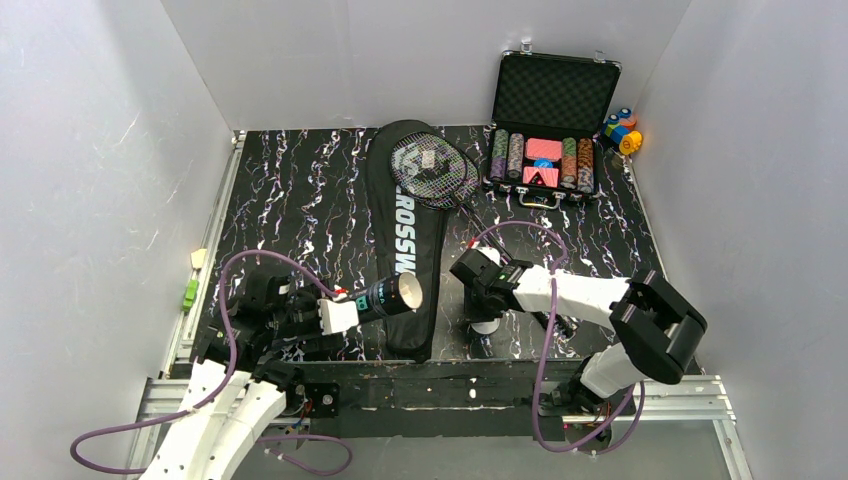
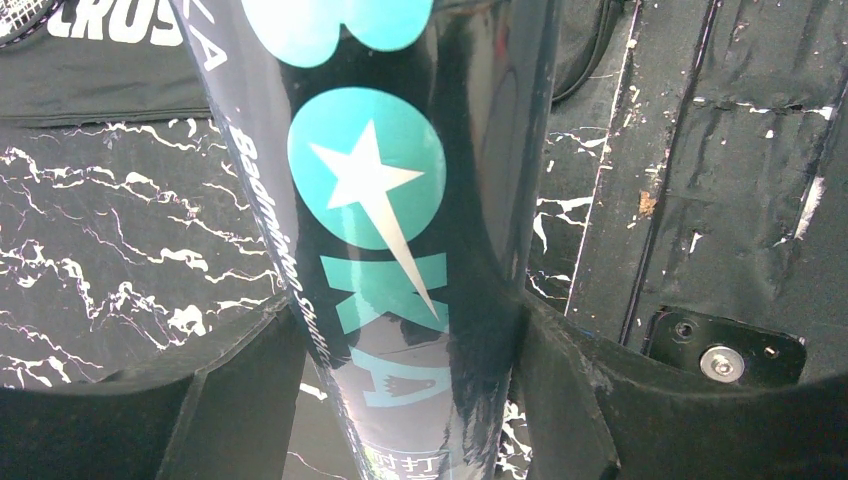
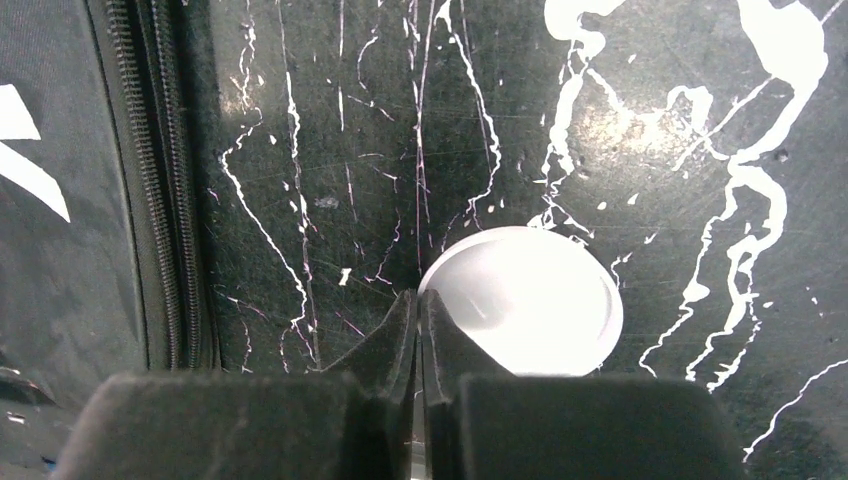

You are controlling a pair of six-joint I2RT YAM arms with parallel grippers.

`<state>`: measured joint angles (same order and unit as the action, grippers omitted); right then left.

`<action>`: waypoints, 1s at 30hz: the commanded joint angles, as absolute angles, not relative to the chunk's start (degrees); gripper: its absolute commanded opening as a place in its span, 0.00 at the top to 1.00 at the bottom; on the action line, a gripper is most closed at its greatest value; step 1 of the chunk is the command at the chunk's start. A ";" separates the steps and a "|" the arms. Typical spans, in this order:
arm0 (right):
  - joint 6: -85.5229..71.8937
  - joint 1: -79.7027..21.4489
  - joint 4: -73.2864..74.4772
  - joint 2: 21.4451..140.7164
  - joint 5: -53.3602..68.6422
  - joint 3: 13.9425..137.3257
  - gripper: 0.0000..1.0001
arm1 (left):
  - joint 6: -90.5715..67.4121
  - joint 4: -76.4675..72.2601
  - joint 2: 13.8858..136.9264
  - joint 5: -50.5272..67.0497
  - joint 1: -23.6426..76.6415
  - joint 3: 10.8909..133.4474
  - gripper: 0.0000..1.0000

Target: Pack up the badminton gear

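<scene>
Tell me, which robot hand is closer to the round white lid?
Right. The right gripper sits right beside the lid, at its edge. The left gripper is on the other side of the bag, clamped around the tube.

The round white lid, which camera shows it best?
Right wrist: the lid lies flat on the table, close up, just beyond the right hand. Top external shows only a bit under that arm; left wrist shows none.

Plain white walls (image 1: 90, 150) close in on three sides of a black tabletop (image 1: 300, 200) veined with white marbling; bare aluminium rails (image 1: 690, 392) run along its near and left edges under even, soft light.
</scene>
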<state>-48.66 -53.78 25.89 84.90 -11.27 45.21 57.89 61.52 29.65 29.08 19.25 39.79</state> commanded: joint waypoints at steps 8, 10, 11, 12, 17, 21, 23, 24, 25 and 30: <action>-46.51 -54.23 29.58 71.03 -6.11 50.88 0.99 | 58.94 60.95 28.57 30.45 19.43 38.58 0.87; -45.04 -54.23 26.37 65.39 1.31 50.45 0.99 | 59.29 61.01 28.64 30.56 19.45 38.51 0.87; -44.48 -54.23 24.82 63.05 4.49 50.24 0.99 | 59.45 61.02 28.66 30.65 19.43 38.40 0.87; -44.34 -54.23 23.31 60.67 7.69 49.95 0.99 | 59.57 61.01 28.76 30.65 19.42 38.30 0.87; -45.80 -54.23 12.59 51.89 19.98 47.84 0.99 | 59.86 60.57 29.38 31.08 19.43 38.03 0.87; -47.34 -54.23 6.39 50.61 23.98 48.42 0.99 | 59.61 60.28 29.87 31.46 19.38 38.45 0.87; -47.54 -54.29 4.84 51.97 25.06 49.59 0.99 | 59.41 60.25 30.02 31.45 19.42 38.87 0.87; -47.55 -54.31 4.31 52.94 25.58 50.47 0.99 | 59.36 60.22 30.05 31.46 19.42 38.99 0.87; -47.61 -54.32 3.85 54.00 26.07 51.13 0.99 | 59.33 60.25 30.01 31.40 19.42 39.07 0.87; -48.20 -54.53 0.58 57.18 28.18 53.05 0.99 | 59.42 60.76 29.84 31.21 19.43 39.49 0.88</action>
<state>-47.57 -54.08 6.92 56.01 24.32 49.32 59.27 61.28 29.93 29.41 19.25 38.00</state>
